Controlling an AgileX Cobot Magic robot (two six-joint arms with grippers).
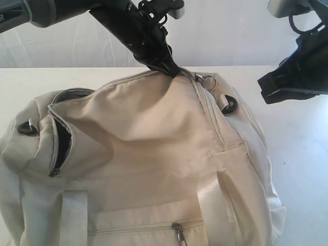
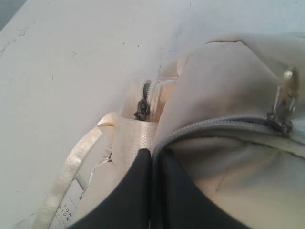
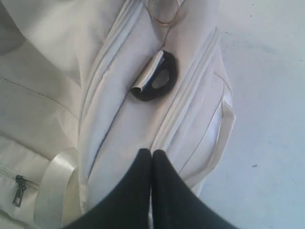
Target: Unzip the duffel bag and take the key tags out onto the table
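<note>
Black jaws of the left gripper (image 1: 171, 69) are pressed together on a fold of the duffel bag (image 1: 154, 148), right at its upper rim. The cream cloth is drawn up into a peak under them. In the left wrist view the gripper (image 2: 153, 153) clamps the cloth where the grey main zipper (image 2: 214, 125) runs in between its fingers. The stretch from there to the zipper pull (image 2: 286, 100) is zipped. That pull carries a metal ring (image 1: 211, 81) and sits just beside the pinched spot.

The right gripper (image 1: 266, 88) hangs in the air off the bag's right end, above the table (image 1: 307, 169). Its jaws meet tip to tip with nothing between them. Its wrist view shows the gripper (image 3: 151, 153) over that end of the bag, with a black loop (image 3: 157, 78) on the cloth beyond it.

The bag lies across the middle of the white table and reaches close to its far edge, with bare tabletop along the right edge. At its left end a side pocket (image 1: 61, 146) gapes and shows a dark lining. Two pale webbing straps (image 1: 212, 202) run down the near face, with a closed front pocket zipper (image 1: 177, 229) between them.
</note>
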